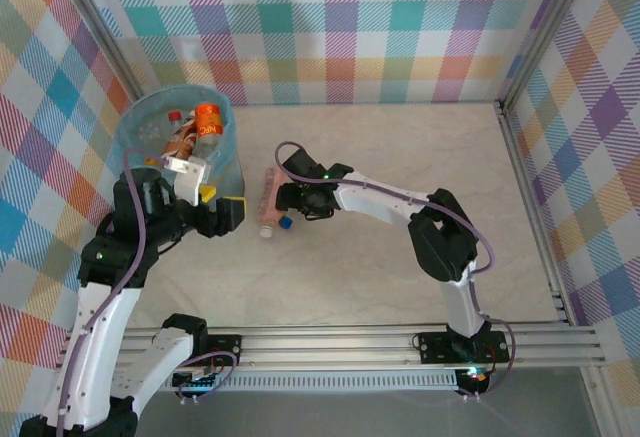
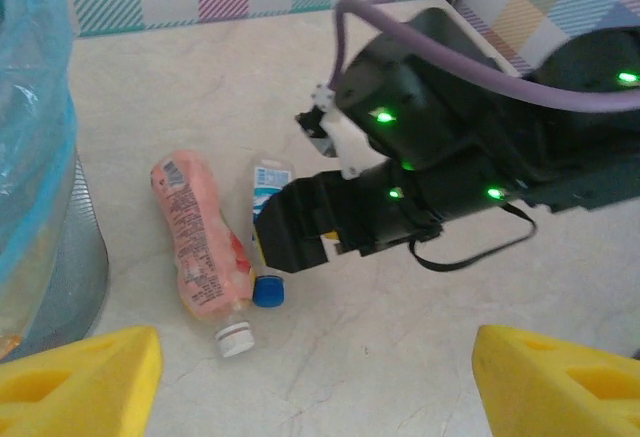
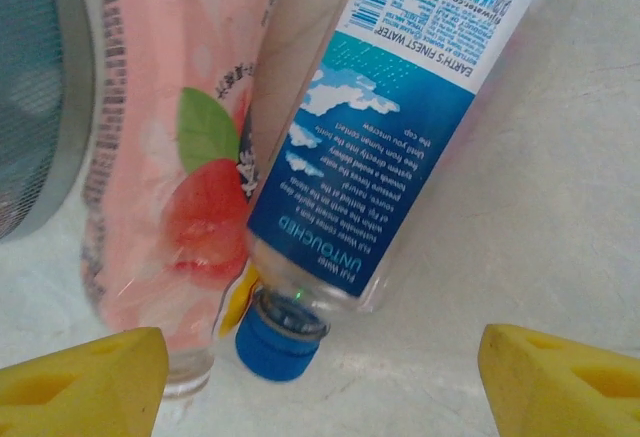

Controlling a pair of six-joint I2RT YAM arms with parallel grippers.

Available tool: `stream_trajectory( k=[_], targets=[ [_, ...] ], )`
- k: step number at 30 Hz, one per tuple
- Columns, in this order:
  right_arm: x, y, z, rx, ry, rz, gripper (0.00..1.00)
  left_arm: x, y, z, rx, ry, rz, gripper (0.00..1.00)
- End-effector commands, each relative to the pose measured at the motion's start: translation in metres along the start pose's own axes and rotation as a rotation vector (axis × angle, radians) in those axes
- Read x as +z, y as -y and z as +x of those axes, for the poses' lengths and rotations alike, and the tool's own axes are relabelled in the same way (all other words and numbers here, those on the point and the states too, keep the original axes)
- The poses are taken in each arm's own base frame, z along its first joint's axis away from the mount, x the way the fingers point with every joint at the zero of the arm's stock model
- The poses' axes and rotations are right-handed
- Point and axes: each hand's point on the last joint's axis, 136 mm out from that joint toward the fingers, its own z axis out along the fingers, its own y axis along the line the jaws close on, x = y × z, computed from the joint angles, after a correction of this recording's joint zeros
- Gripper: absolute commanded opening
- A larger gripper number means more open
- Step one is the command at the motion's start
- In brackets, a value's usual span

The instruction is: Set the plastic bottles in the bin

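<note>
Well, at the left the bin (image 1: 228,157) stands with an orange bottle (image 1: 208,120) and others inside. The left gripper (image 2: 320,389) beside it is spread wide, empty. Just right, a pink bottle (image 2: 195,242) and a blue-capped bottle (image 3: 390,147) lie side by side on the table (image 1: 400,287). The right gripper (image 3: 320,377) hangs low over them, fingers apart, gripping neither.

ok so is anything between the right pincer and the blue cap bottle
Nothing visible. The right pincer hangs open directly over the blue-capped bottle, whose top side is bare. The pink bottle lies close alongside, between it and the bin, so the finger on that side may meet it.
</note>
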Motion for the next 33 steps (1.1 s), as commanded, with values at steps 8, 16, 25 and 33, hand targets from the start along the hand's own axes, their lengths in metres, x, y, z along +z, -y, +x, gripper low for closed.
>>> stream_trajectory(
  k=[8, 16, 25, 33],
  targets=[
    [0.039, 0.011, 0.003, 0.102, -0.046, 0.094, 0.83, -0.011, 0.000, 0.006, 0.079, 0.005, -0.033, 0.83],
    [0.053, 0.034, 0.002, 0.166, -0.044, 0.148, 0.78, -0.015, 0.001, 0.003, 0.084, 0.017, -0.035, 0.82],
    [0.033, 0.045, 0.000, 0.133, -0.022, 0.133, 0.54, -0.006, -0.012, -0.001, 0.002, -0.002, -0.090, 0.83],
    [-0.026, 0.051, 0.003, 0.038, 0.060, 0.034, 0.48, 0.007, -0.019, -0.027, -0.129, 0.045, -0.098, 0.83]
  ],
)
